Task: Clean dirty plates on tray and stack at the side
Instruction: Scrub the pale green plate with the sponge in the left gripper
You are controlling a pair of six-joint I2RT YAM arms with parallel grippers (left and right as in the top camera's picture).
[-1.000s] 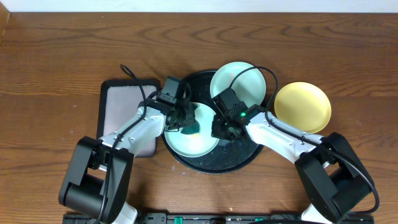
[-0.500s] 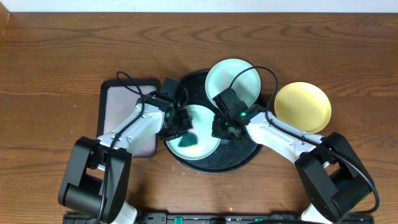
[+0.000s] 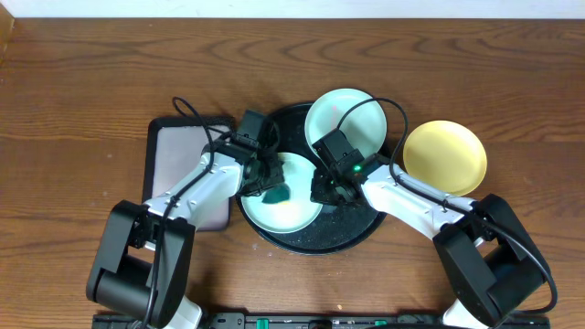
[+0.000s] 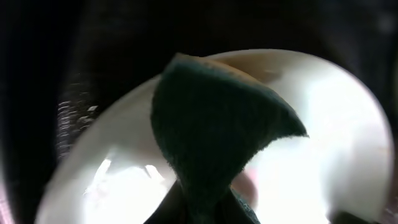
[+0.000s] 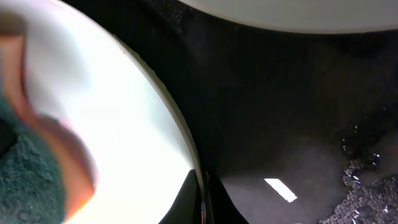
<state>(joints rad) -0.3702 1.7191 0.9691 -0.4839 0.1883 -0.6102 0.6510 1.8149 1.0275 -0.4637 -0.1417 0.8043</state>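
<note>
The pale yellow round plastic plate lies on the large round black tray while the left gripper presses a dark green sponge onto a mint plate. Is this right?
No: the overhead view shows the pale yellow round plastic plate on the wooden table, right of the large round black tray. The rest holds.

No text, label, brand, number or sign could be read in any view, neither on the plates (image 3: pixel 352 117), nor on the tray (image 3: pixel 352 230), nor on the worktop (image 3: pixel 91 73).
</note>
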